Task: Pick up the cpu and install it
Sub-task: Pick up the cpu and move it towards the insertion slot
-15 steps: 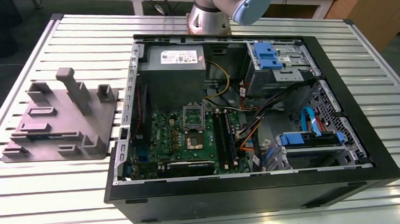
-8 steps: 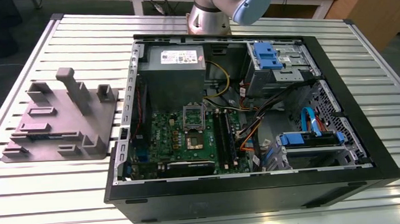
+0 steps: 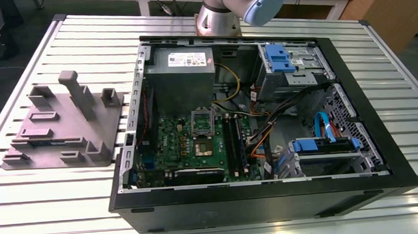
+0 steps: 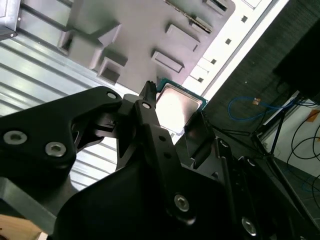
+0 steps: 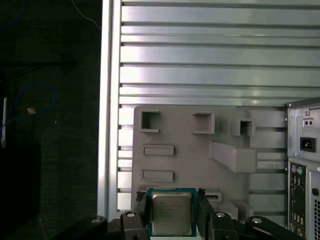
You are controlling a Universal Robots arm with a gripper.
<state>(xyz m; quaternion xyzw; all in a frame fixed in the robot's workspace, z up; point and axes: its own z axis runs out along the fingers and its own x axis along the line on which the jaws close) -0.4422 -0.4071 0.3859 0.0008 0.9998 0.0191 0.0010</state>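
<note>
Cpu point(image 5: 171, 214), side edges behind the pincer point(image 5: 172, 200)

A silver table point(image 3: 50, 208) with long grooves holds a gray tray point(image 3: 55, 135) and a big black computer case point(image 3: 269, 201), just beside each other. The tray has little blocks and one tall post point(image 3: 77, 93). The case lies open. Inside are a green board point(image 3: 173, 130), a gray box point(image 3: 182, 78), blue holders point(image 3: 280, 58) and loose wires point(image 3: 282, 107).

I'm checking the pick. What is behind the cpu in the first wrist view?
Behind the cpu, gripped by the hand, lies the gray fixture tray on the slatted table. The tray's patch directly behind the chip is covered.
</note>
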